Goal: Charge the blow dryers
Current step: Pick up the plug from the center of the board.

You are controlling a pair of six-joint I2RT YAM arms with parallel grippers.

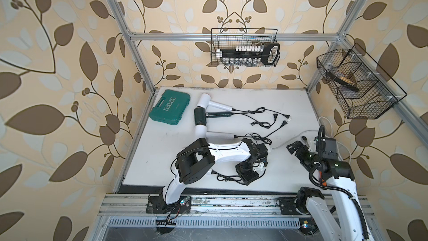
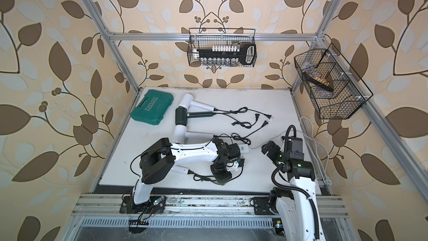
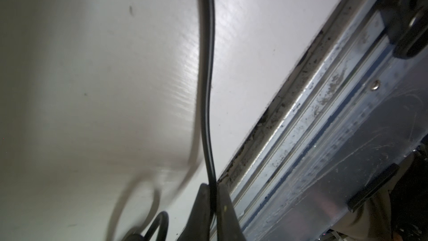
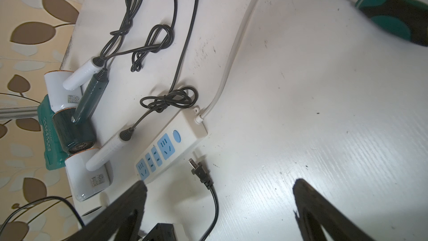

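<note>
Beside the teal case (image 1: pixel 170 107) lie hammer-shaped blow dryers (image 1: pixel 199 116); left pincer (image 3: pixel 212 186) pinches a black cord (image 3: pixel 206 66); right pincer (image 4: pixel 220 183) apart

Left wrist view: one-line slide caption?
Left hand shut on a black cord over the white table, beside the rail.

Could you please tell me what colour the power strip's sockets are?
Light blue sockets on a white power strip; clearest in the right wrist view.
</note>
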